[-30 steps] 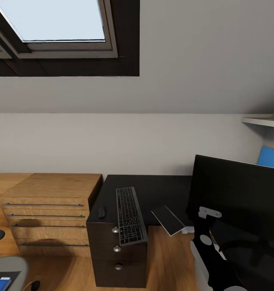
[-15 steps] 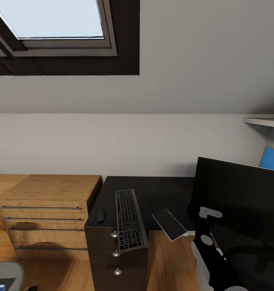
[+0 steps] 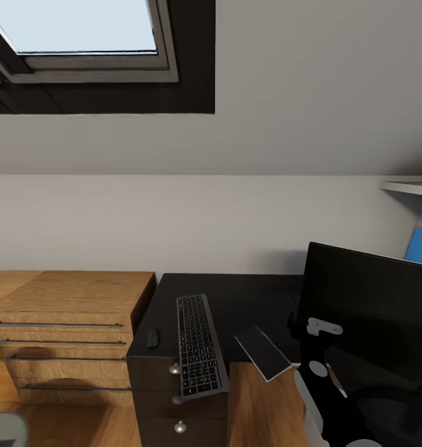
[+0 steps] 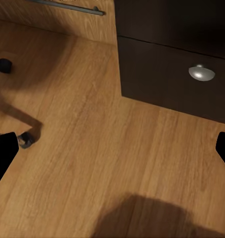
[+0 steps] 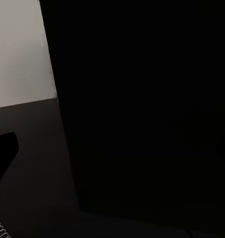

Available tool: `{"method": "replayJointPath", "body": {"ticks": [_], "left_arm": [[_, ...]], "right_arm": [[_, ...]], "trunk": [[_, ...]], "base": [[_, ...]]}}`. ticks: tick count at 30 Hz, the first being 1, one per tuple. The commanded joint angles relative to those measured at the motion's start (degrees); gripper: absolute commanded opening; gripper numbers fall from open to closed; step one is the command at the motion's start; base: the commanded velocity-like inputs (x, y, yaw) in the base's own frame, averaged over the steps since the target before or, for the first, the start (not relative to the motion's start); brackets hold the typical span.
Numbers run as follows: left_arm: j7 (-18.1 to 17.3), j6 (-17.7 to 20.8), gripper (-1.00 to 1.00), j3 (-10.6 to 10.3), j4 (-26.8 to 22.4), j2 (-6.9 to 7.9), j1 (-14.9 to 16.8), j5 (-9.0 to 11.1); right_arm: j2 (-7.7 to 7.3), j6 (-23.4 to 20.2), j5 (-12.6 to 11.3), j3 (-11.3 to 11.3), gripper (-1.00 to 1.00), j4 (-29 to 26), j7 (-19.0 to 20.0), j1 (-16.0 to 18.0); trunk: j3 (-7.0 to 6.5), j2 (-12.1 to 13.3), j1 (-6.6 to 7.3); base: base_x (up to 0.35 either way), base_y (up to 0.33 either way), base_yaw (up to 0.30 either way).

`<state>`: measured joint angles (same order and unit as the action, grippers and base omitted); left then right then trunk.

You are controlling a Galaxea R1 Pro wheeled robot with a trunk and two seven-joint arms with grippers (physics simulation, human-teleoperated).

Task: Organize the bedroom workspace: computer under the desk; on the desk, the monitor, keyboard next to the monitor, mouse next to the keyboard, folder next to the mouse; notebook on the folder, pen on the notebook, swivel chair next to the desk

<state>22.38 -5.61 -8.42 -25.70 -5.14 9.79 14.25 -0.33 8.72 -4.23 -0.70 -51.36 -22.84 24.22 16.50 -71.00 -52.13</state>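
Now, view: cam shifted forward vs earlier; things unmoved.
keyboard (image 3: pixel 199 345): overhangs counter (image 3: pixel 235 298) edge.
left end effector (image 4: pixel 112 148): fingers apart, over floor.
right end effector: can't tell.

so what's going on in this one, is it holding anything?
The wide black flat monitor looms close at the right of the head view, standing on the glossy black desk; whether the right gripper grips it cannot be told. The long dark grey keyboard, tiny black mouse and thin black notebook lie on the desk. The left gripper is open over the wooden floor.
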Motion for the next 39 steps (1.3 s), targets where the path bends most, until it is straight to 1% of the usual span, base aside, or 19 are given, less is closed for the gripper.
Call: {"method": "replayJointPath", "body": {"ticks": [1, 10, 20, 24, 30, 39], "left_arm": [[0.4, -0.3, 1.0, -0.5, 0.0, 0.04, 0.0, 0.6], [0.4, -0.3, 1.0, -0.5, 0.0, 0.04, 0.0, 0.6], [0.4, -0.4, 1.0, -0.4, 0.0, 0.05, 0.0, 0.6], [0.4, -0.4, 1.0, -0.4, 0.0, 0.07, 0.0, 0.6], [0.4, -0.4, 1.0, -0.4, 0.0, 0.04, 0.0, 0.6], [0.4, -0.4, 1.0, -0.4, 0.0, 0.04, 0.0, 0.6]], "right_arm": [[-0.01, 0.3, -0.4, -0.1, 1.0, 0.0, -0.1, 0.0], [-0.02, 0.4, -0.4, -0.1, 1.0, 0.0, -0.1, 0.0], [-0.03, 0.4, -0.4, -0.1, 1.0, 0.0, 0.0, 0.0], [-0.03, 0.4, -0.4, -0.1, 1.0, 0.0, -0.1, 0.0], [-0.03, 0.4, -0.4, -0.1, 1.0, 0.0, -0.1, 0.0], [-0.03, 0.4, -0.4, -0.1, 1.0, 0.0, 0.0, 0.0]], "trunk": [[0.07, 0.0, -0.01], [0.07, 0.0, -0.01], [0.07, 0.0, -0.01], [0.07, 0.0, -0.01], [0.07, 0.0, -0.01], [0.07, 0.0, -0.01]], "base": [[0.054, 0.0, 0.0], [0.062, 0.0, 0.0], [0.265, 0.0, 0.0], [0.028, 0.0, 0.0], [0.154, 0.0, 0.0], [0.02, 0.0, 0.0]]}}
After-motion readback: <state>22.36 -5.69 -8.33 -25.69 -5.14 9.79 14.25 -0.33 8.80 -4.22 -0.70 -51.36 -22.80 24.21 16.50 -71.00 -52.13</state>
